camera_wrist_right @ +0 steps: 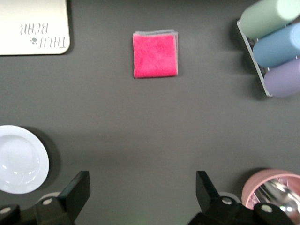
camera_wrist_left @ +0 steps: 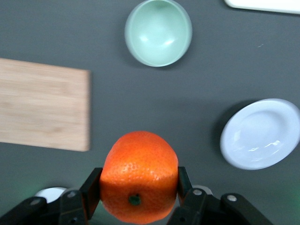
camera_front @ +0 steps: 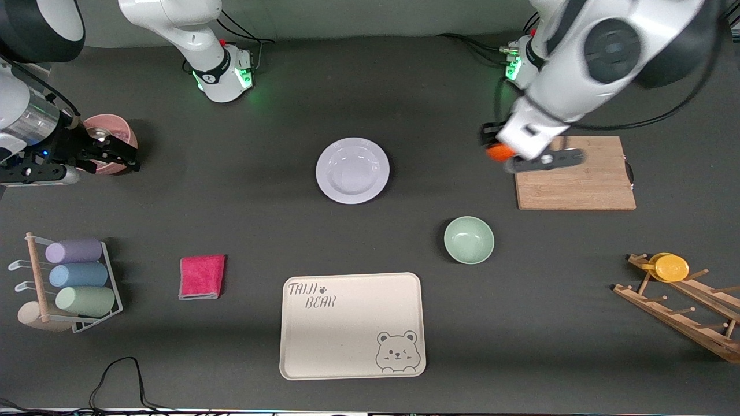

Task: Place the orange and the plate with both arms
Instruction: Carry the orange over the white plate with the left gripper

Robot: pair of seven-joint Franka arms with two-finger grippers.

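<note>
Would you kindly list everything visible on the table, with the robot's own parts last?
Round bright orange fruit: one, held in the left claw over the table beside the board.
Glossy white plate: one, table centre.
Pale-green bowl: one, nearer the camera than the board.
Wooden cutting board: one, left arm's end.
Beige bear-print tray: one, nearest the camera.
Pink folded cloth: one.
Pink bowl: one, right arm's end.
Left claw: shut on fruit.
Right claw: open, beside the pink bowl.
</note>
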